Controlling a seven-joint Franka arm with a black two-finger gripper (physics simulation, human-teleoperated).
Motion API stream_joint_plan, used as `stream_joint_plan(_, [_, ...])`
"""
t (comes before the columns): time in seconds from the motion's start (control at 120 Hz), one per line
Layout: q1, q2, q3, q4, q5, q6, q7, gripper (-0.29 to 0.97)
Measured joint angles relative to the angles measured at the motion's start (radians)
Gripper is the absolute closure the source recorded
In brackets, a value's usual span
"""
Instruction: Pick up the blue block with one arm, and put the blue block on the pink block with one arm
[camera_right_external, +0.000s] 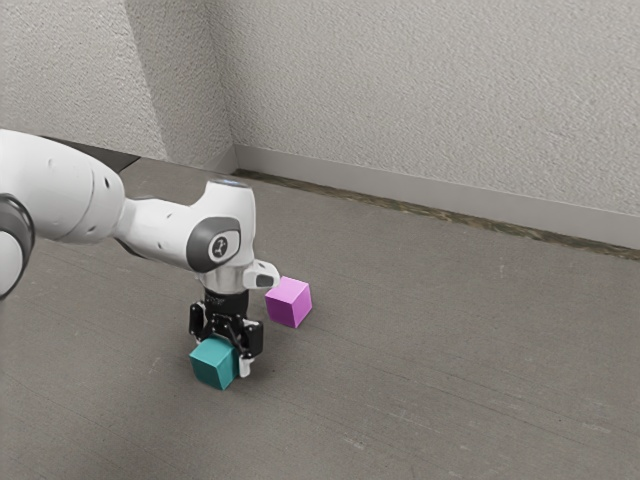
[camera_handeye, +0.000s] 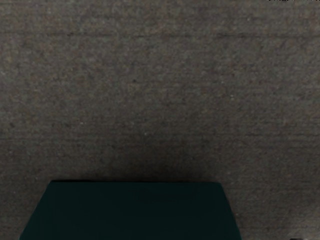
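Observation:
The blue block (camera_right_external: 212, 364), teal in colour, rests on the grey floor directly under my hand. My gripper (camera_right_external: 226, 358) has come straight down over it, with one black finger (camera_right_external: 245, 360) pressed against the block's side toward the exterior view's right and the other finger behind the block. The gripper is shut on the blue block. In the wrist view the same blue block (camera_handeye: 130, 212) appears as a dark teal shape just beneath the hand. The pink block (camera_right_external: 289, 301) stands on the floor a short way beyond the gripper, toward the exterior view's right, apart from it.
The grey floor (camera_right_external: 450, 360) stretches wide to the exterior view's right. Light textured walls (camera_right_external: 420, 90) with a baseboard close off the back, meeting in a corner at the upper left.

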Motion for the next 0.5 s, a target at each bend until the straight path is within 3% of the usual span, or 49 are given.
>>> stream_joint_plan(0.108, [-0.001, -0.002, 0.000, 0.000, -0.004, 0.002, -0.002, 0.06])
stream_joint_plan(0.167, [-0.002, -0.005, 0.000, 0.000, -0.009, 0.002, -0.003, 0.16])
stream_joint_plan(0.5, [0.015, -0.021, -0.026, 0.009, -0.057, 0.003, 0.035, 0.33])
